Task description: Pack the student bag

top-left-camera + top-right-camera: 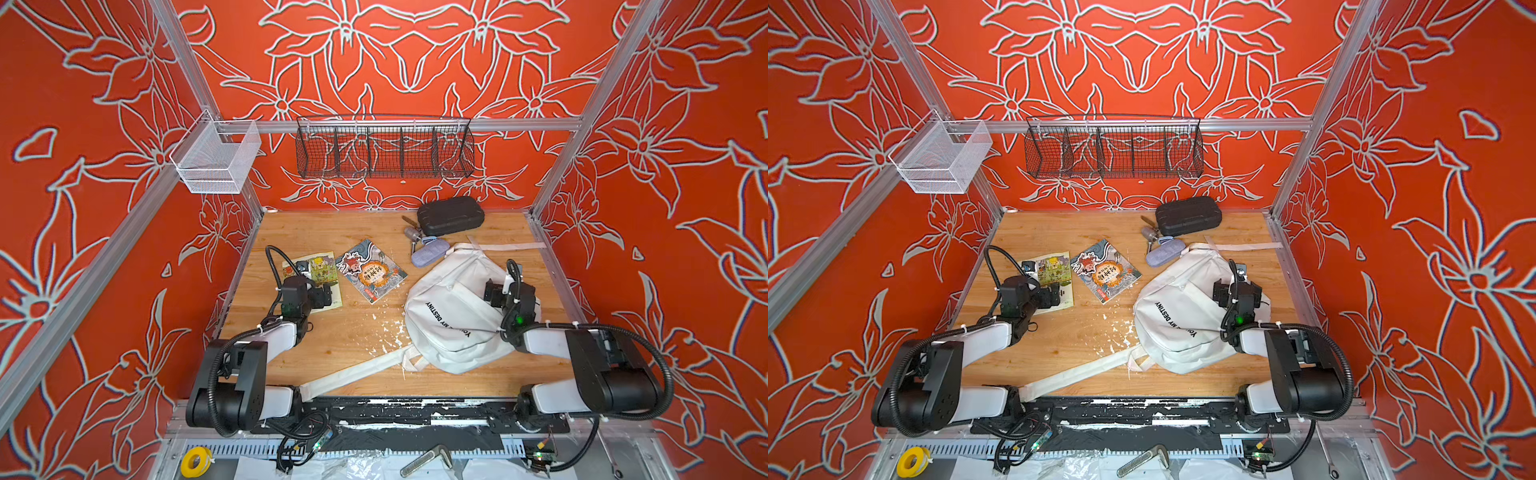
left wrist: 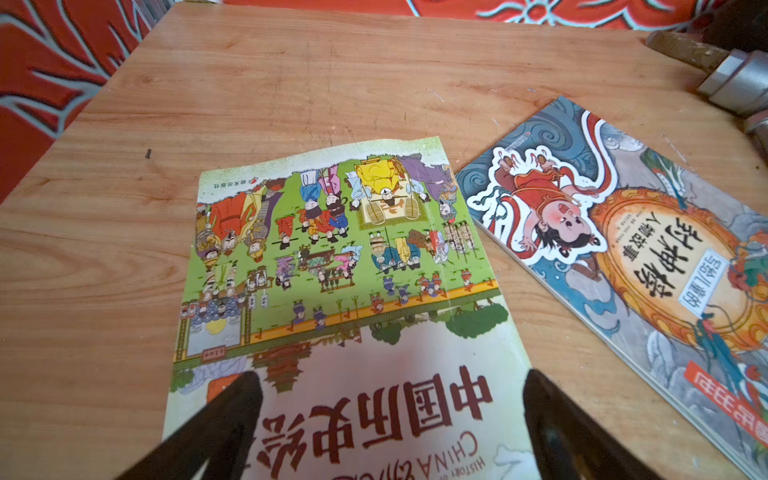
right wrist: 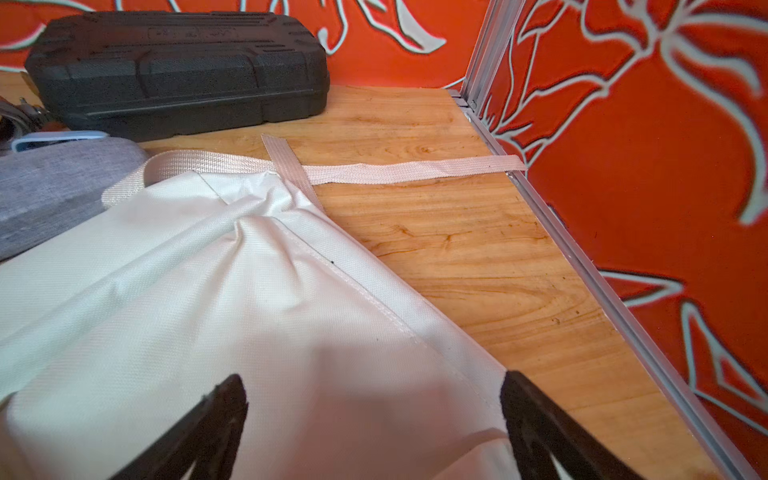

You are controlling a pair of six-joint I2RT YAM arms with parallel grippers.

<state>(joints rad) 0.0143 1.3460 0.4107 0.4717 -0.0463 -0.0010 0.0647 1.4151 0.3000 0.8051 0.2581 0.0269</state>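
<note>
At the near edge 1 long white strap (image 1: 353,370) runs from the student bag (image 1: 449,320) toward the left arm's base, crossing open wooden tabletop (image 1: 345,316) flecked with white paint. The bag lies flat on the right half, print up, close to the aluminium side rail (image 1: 557,270). The right gripper (image 3: 374,384) hovers over its fabric, jaws spread wide, holding nothing. The left gripper (image 2: 392,380), likewise released, hangs over a China history book (image 2: 332,249); a 2nd picture book (image 1: 370,270) lies just beside. Farther back a lavender pouch (image 1: 430,251) touches the bag, then a black hard case (image 1: 451,216) sits by the red floral wall (image 1: 395,62), below a black wire basket (image 1: 384,151) and a white mesh basket (image 1: 216,160)
</note>
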